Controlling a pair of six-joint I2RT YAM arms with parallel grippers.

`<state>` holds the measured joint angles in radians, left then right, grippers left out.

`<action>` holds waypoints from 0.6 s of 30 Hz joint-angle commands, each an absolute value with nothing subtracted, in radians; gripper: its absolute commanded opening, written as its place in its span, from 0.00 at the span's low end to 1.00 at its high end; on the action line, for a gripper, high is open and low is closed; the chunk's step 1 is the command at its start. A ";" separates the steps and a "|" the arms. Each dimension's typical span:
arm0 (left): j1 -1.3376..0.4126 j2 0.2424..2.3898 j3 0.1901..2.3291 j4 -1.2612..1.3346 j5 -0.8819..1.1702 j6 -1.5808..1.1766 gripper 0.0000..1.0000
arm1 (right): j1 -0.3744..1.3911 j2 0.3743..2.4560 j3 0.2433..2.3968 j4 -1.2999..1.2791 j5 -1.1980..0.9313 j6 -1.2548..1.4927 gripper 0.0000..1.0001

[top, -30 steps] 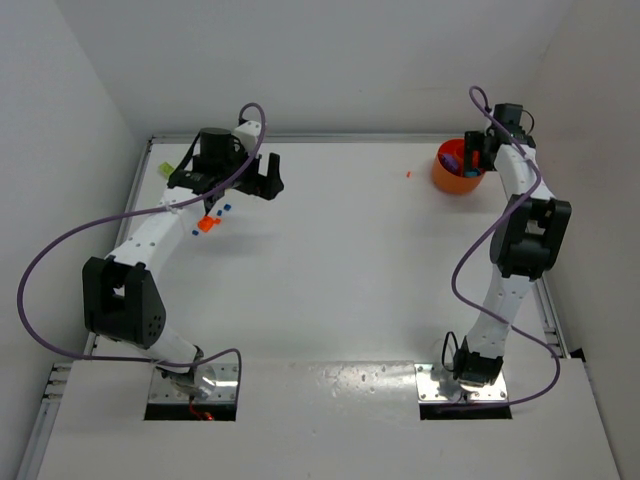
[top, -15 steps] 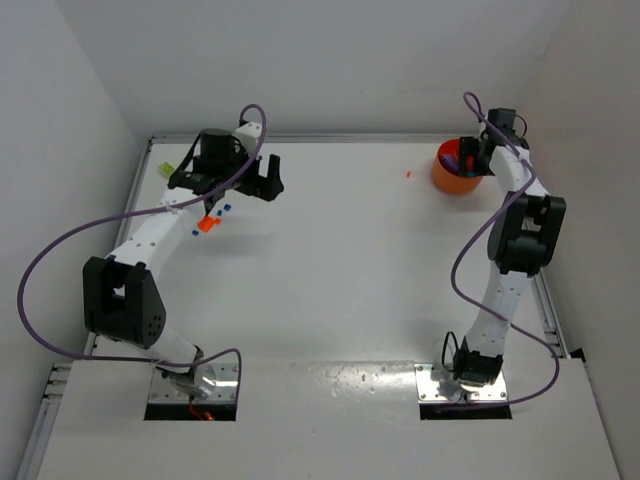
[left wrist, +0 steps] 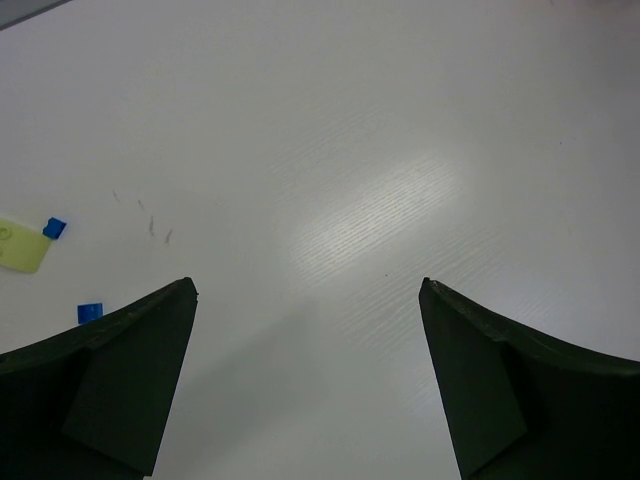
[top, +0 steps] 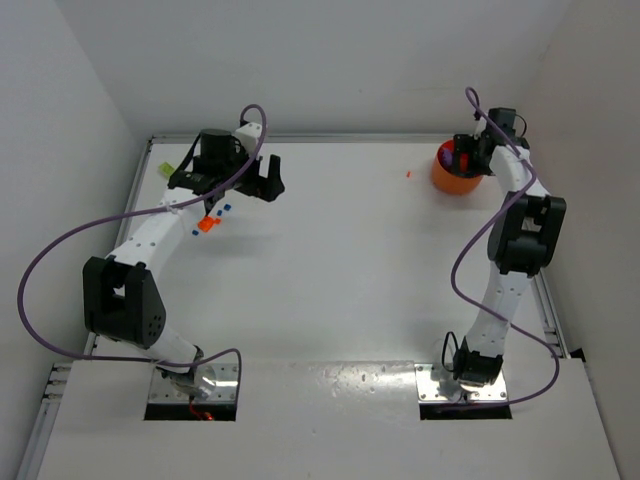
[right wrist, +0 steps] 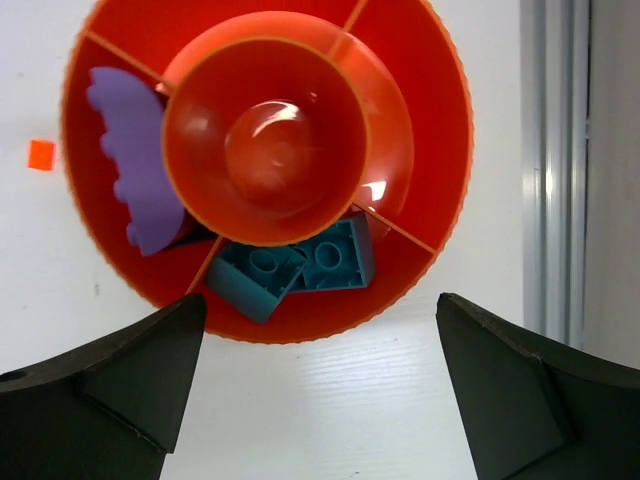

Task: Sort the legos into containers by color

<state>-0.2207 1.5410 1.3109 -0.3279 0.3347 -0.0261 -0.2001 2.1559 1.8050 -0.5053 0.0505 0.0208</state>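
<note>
The white table (top: 330, 280) carries both arms, the left arm (top: 150, 240) reaching to the far left corner and the right arm (top: 520, 240) stretched to the far right corner. There the round orange bowl (right wrist: 420, 120) sits near the table's right rail, split by inner walls around a central cup (right wrist: 265, 140). The right gripper (right wrist: 318, 300) hangs directly over it with its fingers spread wide and nothing between them. The left gripper (left wrist: 308, 285) is likewise parted and empty above bare tabletop. In the bowl, a purple scalloped piece (right wrist: 135, 165) lies in the left compartment, and two teal-blue bricks (right wrist: 300, 265) lie together in the compartment nearest the right wrist camera. A yellow-green flat piece (left wrist: 20, 245) lies on the table beside the left gripper, with one blue brick (left wrist: 54, 228) touching its edge and another blue brick (left wrist: 90, 313) near. An orange-red brick (top: 208, 224) sits under the left arm. A tiny orange-red lego (right wrist: 41, 154) rests on the table just left of the bowl, apart from it.
</note>
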 commanded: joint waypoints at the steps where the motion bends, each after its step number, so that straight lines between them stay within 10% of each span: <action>1: -0.213 1.542 1.312 -0.308 0.351 -0.017 1.00 | -0.193 2.057 1.835 -0.494 -0.014 0.054 0.98; 18: -0.213 1.542 1.312 -0.331 0.538 0.041 1.00 | -0.224 2.014 1.882 -0.540 -0.225 0.005 0.99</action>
<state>-0.2207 1.5417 1.3109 -0.3294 0.4438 0.0044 -0.2161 1.9915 1.8347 -0.5095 -0.1078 0.0307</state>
